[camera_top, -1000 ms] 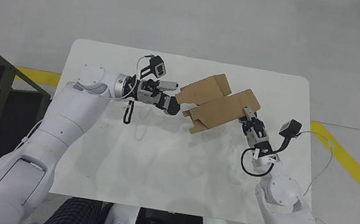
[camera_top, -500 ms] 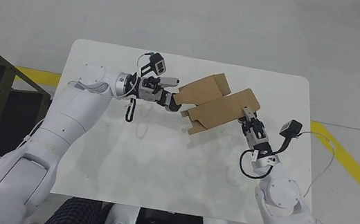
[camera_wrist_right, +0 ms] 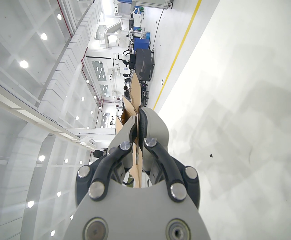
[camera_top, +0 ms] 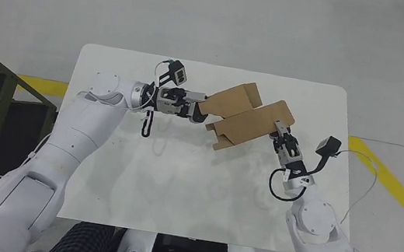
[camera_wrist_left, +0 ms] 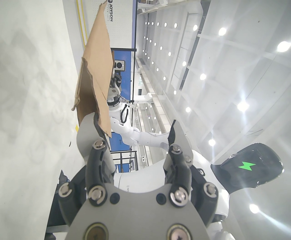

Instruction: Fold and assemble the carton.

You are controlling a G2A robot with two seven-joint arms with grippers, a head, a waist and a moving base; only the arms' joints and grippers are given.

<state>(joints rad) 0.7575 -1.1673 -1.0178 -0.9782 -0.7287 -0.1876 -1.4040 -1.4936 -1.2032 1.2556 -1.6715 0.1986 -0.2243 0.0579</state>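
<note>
Clamping carton [camera_top: 246, 117] edge tightly in right gripper [camera_top: 279, 132], near far edge of worktop [camera_top: 177, 189]; resting one finger of partly open left gripper [camera_top: 202, 113] against carton's other end, gripping nothing.

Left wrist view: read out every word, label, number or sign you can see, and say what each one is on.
Green lightning-bolt sign, no letters: on the black display.
One line of dark capitals: on the white wall panel behind the carton; a brand name, so not quoted.
Carton: no print on the faces shown.
</note>
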